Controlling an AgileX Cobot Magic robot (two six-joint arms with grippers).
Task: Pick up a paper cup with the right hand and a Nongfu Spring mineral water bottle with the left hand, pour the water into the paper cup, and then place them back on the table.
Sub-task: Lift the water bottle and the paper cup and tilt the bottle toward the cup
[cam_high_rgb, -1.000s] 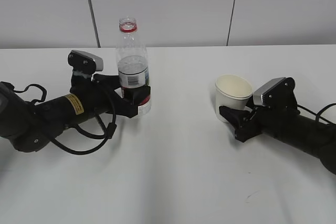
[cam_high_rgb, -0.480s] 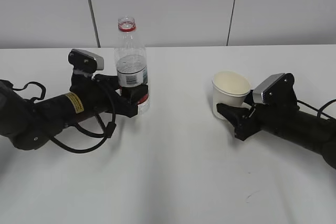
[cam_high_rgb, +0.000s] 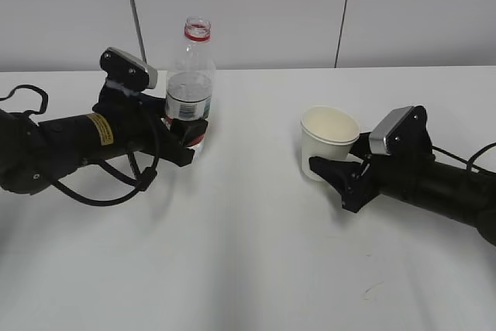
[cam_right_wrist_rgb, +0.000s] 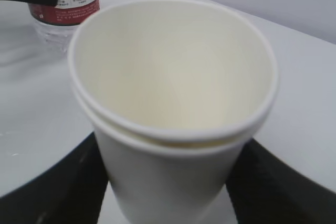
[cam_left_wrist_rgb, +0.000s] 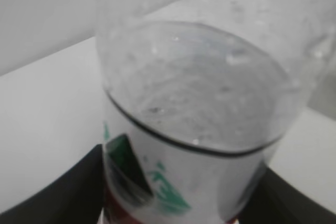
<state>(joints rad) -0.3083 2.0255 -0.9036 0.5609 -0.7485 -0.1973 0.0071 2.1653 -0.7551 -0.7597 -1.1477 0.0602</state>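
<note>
With both items lifted off the bench (cam_high_rgb: 248, 269), left pincer (cam_high_rgb: 184, 131) clamps the bottle (cam_high_rgb: 188, 87) low, axis leaning slightly right, uncapped; right pincer (cam_high_rgb: 335, 172) pinches the empty paper cup (cam_high_rgb: 328, 142), upright, well apart to its right. Gap needs closing.

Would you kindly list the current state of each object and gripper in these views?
Nongfu Spring mineral water bottle: uncapped, tilted slightly, partly filled, gripped at its label.
Water: inside the bottle, none pouring.
Paper cup: upright, empty, held; wrist view shows a doubled rim.
Left gripper: shut on the bottle.
Right gripper: shut on the cup.
Table: white, dry.
</note>
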